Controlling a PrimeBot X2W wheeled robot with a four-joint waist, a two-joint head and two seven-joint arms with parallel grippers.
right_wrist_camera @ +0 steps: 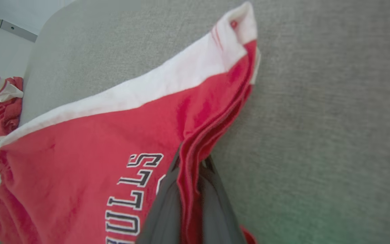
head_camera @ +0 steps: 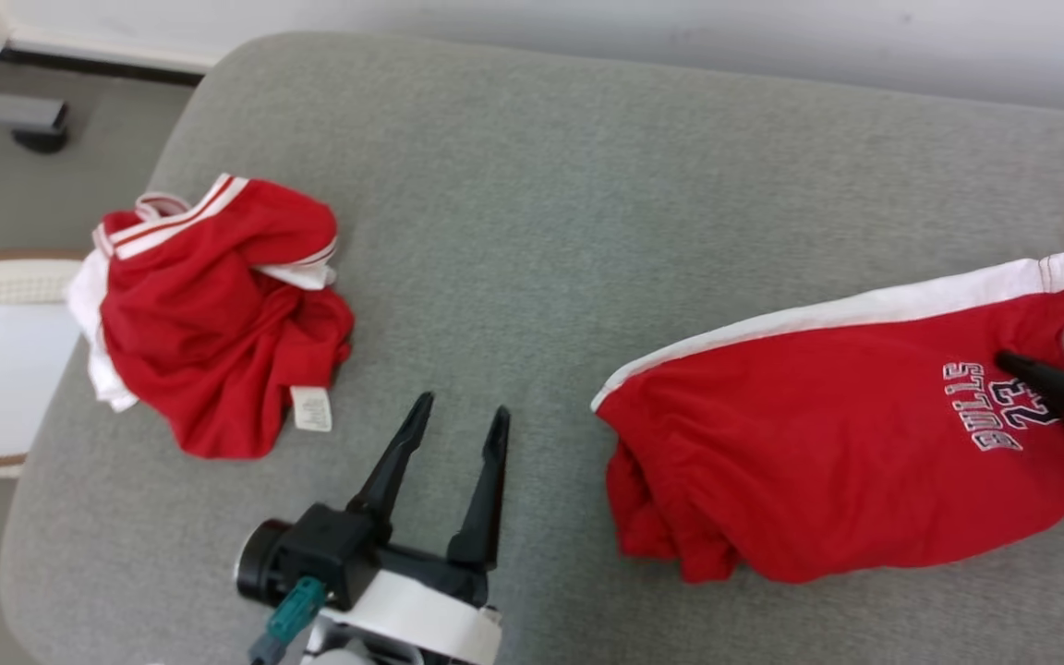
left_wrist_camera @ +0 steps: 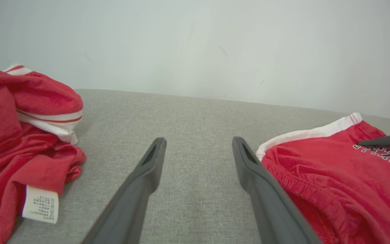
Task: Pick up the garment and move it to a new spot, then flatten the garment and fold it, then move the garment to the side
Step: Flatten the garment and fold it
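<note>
On the right of the cushion (head_camera: pixel 532 185): clamped on the folded red shorts (head_camera: pixel 828 434) at their right edge with the right gripper (head_camera: pixel 1012 362), long side leftward. Hovering open with the left gripper (head_camera: pixel 458 420), farther off.

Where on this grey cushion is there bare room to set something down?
Widest: the back of the grey cushion, between both garments and the wall. Narrower: the strip between the crumpled red garment and the folded shorts, with the open left gripper at its near end. Crowded: the right side, where the right gripper pinches the shorts.
</note>
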